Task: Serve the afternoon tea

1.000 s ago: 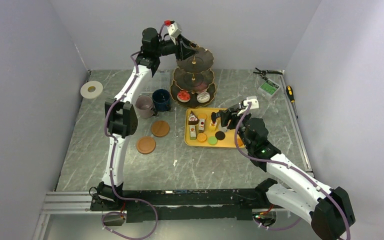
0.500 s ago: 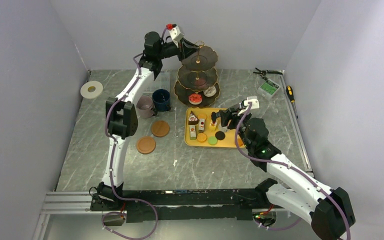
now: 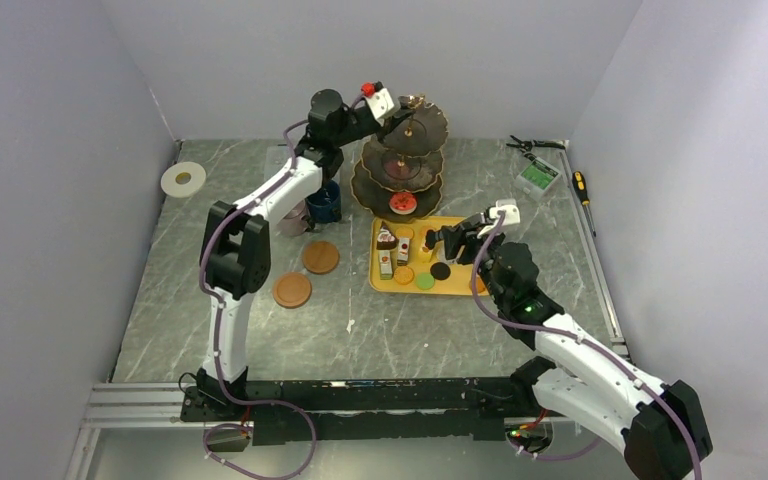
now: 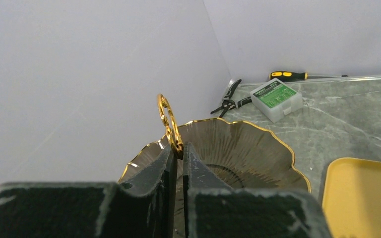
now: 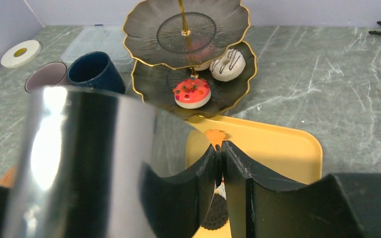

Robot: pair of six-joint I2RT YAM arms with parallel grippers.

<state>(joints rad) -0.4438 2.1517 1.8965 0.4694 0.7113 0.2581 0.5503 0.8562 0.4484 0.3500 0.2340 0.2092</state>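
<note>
The dark three-tier gold-trimmed stand [image 3: 405,165] stands behind the yellow tray [image 3: 460,285], leaning slightly. My left gripper [image 3: 397,110] is shut on its gold top ring [image 4: 167,119]. A pink donut [image 5: 192,92] and a white striped donut [image 5: 227,64] lie on the bottom tier. My right gripper [image 3: 456,226] hovers over the tray, part open at a small cake slice with an orange top [image 5: 216,135]. More cake slices [image 3: 386,240], an orange macaron [image 3: 403,274] and a green macaron [image 3: 425,281] lie on the tray. The navy mug [image 5: 95,72] and mauve mug [image 5: 47,77] sit left of the stand, with two brown coasters [image 3: 320,257] nearer.
A white tape roll [image 3: 183,179] lies at the far left and a clear plastic box [image 5: 101,37] behind the mugs. Pliers [image 3: 535,145], a green-labelled case [image 3: 537,177] and a screwdriver [image 3: 580,187] lie at the back right. A dark round cookie [image 3: 441,270] sits on the tray.
My left gripper has closed on the stand's top ring and swung right, and the stand has shifted right and toward the tray with it. The right arm has barely moved.
</note>
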